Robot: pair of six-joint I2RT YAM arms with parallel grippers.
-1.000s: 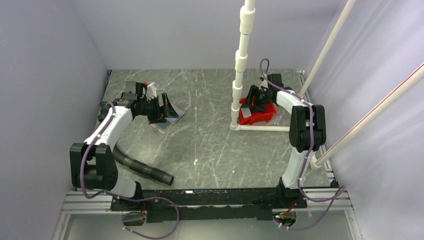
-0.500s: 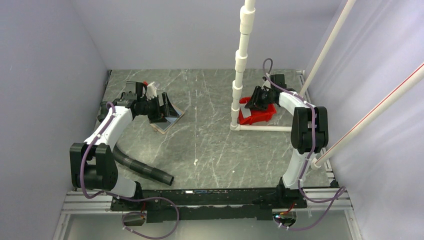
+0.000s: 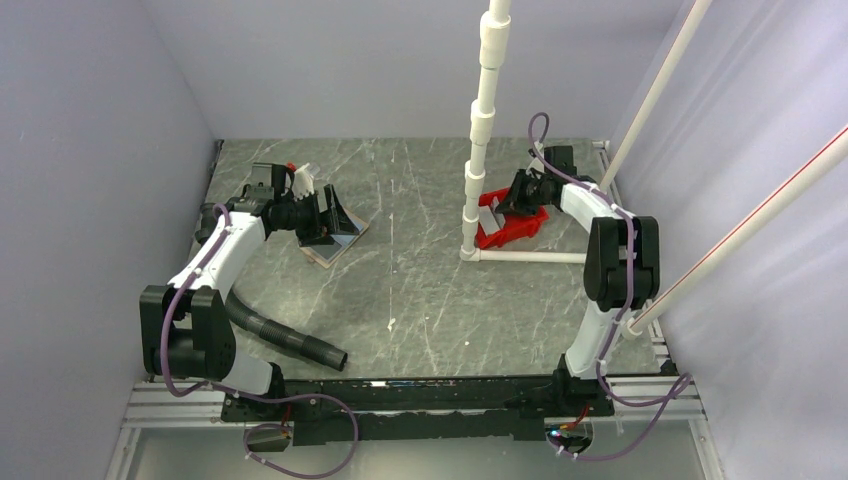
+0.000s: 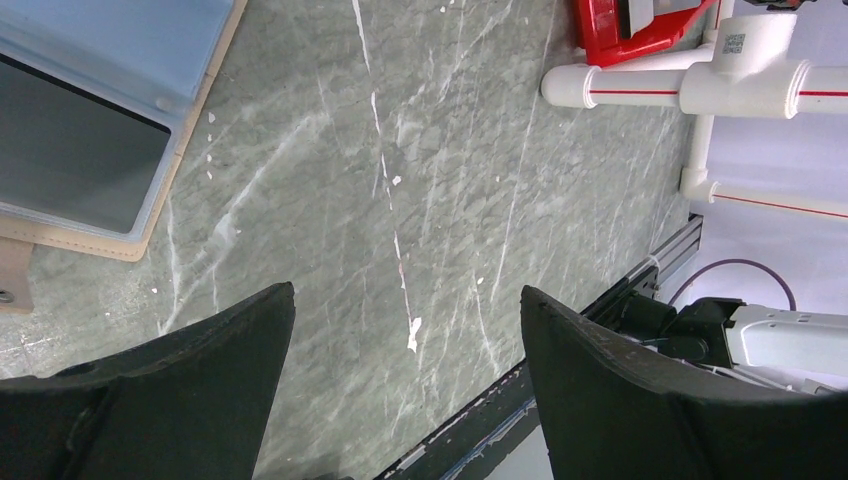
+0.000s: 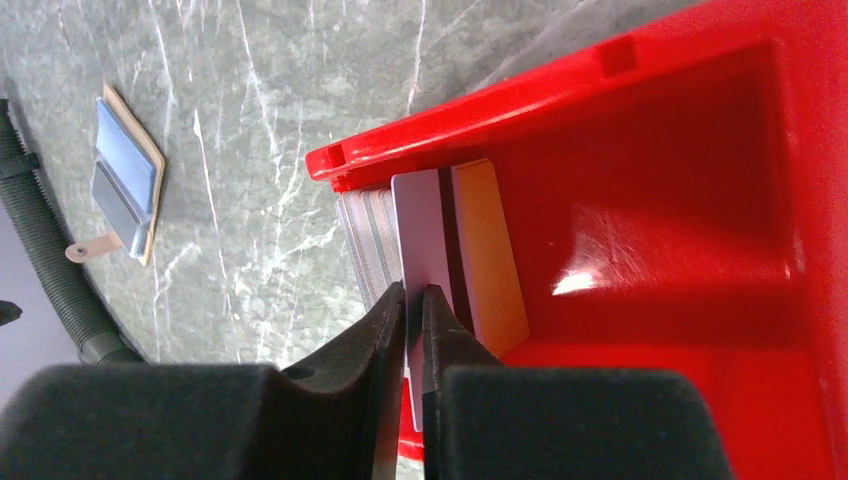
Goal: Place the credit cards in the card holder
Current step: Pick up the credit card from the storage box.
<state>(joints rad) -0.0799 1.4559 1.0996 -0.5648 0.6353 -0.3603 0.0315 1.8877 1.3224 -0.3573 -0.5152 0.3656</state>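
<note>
Card holder (image 3: 335, 238): one, lying open on the table (image 4: 400, 150), left side.
Left pincer (image 4: 405, 305): spread wide, empty, just beside it.
Right pincer (image 5: 412, 295): clamped on one card.
Credit cards (image 5: 425, 230): one gripped inside the single red tray (image 5: 700, 200), another alongside; total unclear.

The tray (image 5: 680, 200) looks glossy red plastic, the marbled tabletop (image 4: 450, 200) matt, the card (image 5: 420, 230) smooth.

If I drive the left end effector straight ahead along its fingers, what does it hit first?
Probably bare table: the open left end effector frames only marble in its wrist view. The card holder lies off to one side, outside that line; depth is unclear.
</note>
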